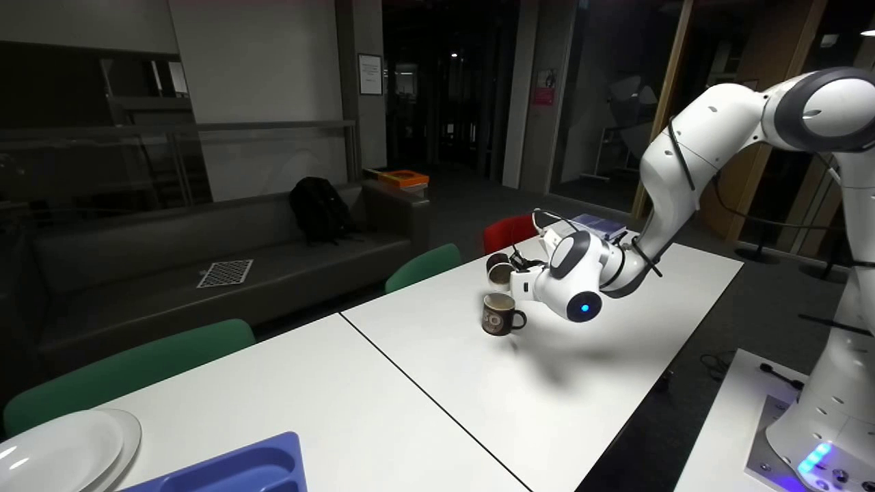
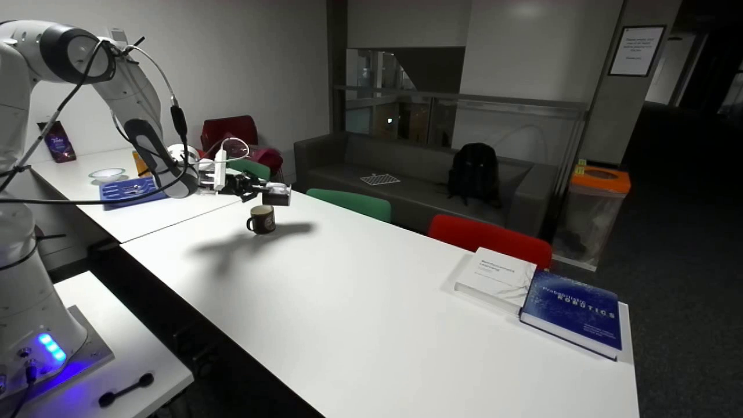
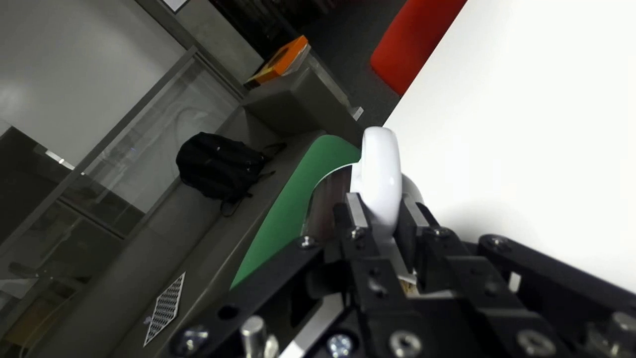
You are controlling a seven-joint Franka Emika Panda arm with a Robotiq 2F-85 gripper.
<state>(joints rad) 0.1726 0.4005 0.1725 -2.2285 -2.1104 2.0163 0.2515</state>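
- Dark mug (image 1: 497, 317), one: upright on the tabletop (image 2: 348, 313); contents unclear to us.
- White-handled mug (image 2: 277, 198), one; mugs total two: tilted, above the tabletop near the dark mug; we cannot tell its contents.
- Hand (image 3: 385, 211), one: nearly closed, clamped on the white handle (image 3: 381, 159).
- Blue tray (image 1: 236, 459), one: compartmented.
- Plates (image 1: 65, 447), two: stacked.
- Books (image 2: 572, 313), two.
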